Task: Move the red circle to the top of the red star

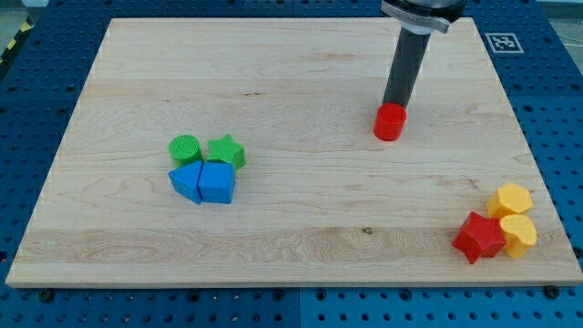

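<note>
The red circle [390, 122] sits on the wooden board, right of centre in the upper half of the view. My tip [395, 104] stands just behind it, at its top edge, touching or nearly touching it. The red star [479, 236] lies near the board's bottom right corner, well below and right of the red circle. It touches two yellow blocks.
A yellow hexagon [509, 199] and a yellow block [518, 235] sit against the red star's upper right and right. At the view's left is a cluster: a green circle [185, 148], a green star [226, 151] and two blue blocks [187, 180] [217, 183].
</note>
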`<state>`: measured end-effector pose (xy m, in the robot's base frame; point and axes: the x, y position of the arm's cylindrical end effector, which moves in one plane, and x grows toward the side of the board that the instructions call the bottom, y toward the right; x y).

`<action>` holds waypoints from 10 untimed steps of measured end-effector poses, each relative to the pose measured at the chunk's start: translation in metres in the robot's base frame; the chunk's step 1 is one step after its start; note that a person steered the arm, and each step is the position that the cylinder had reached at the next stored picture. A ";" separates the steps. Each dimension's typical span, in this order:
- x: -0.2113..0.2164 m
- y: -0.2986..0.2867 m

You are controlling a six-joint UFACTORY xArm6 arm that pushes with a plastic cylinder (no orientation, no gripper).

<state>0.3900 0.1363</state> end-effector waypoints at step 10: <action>0.091 -0.031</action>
<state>0.4809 0.1054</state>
